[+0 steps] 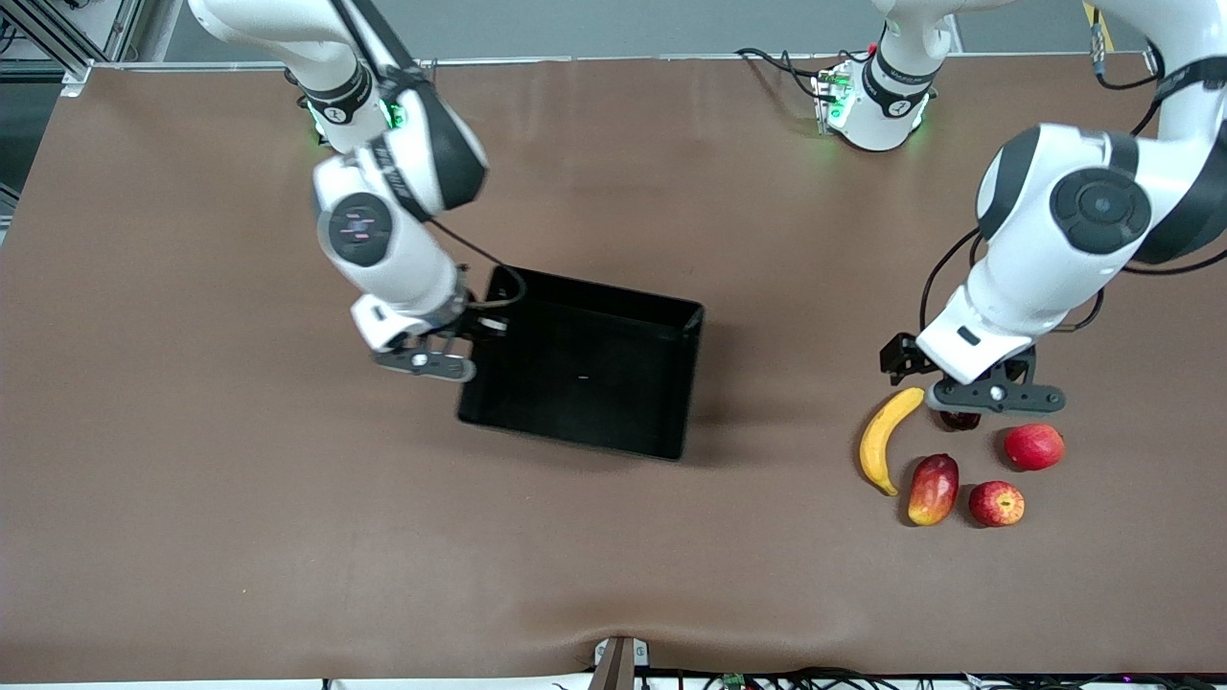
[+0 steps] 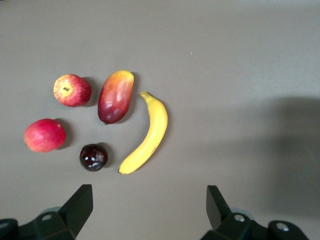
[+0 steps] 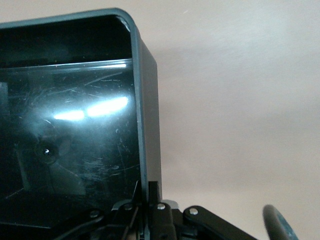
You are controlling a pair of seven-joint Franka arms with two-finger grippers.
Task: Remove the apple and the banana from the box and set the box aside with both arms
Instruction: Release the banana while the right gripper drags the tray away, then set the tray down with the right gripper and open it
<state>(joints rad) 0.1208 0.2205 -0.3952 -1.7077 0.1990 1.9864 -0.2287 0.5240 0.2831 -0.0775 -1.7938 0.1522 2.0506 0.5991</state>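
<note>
Right now the right gripper (image 1: 443, 353) is sitting at the wall of the black box (image 1: 671, 383) that faces the right arm's end of the bench (image 1: 192, 479), its jaws pinching that wall's rim; the right wrist view is showing the thin wall (image 3: 147, 140) running straight into the pressed-together jaws, with the glossy scratched floor on one side and bare bench on the other. Seen from the front camera, the box is lying at the middle of the bench, slightly skewed. Over at the left arm's end, the left gripper (image 1: 968, 407) is hovering above the fruit cluster with its jaws spread wide and holding nothing; in the left wrist view both fingers (image 2: 80, 205) are framing open bench. Taking the mango (image 1: 934, 489) as the dial's centre in the front view, the banana (image 1: 887, 439) is curving at ten o'clock, the small dark round fruit (image 1: 960, 420) is showing at one o'clock under the gripper, the plain red fruit (image 1: 1033, 447) is resting at two o'clock, and the apple (image 1: 996, 504) with yellowish patches is lying at four o'clock. None of the fruits are touching.
</note>
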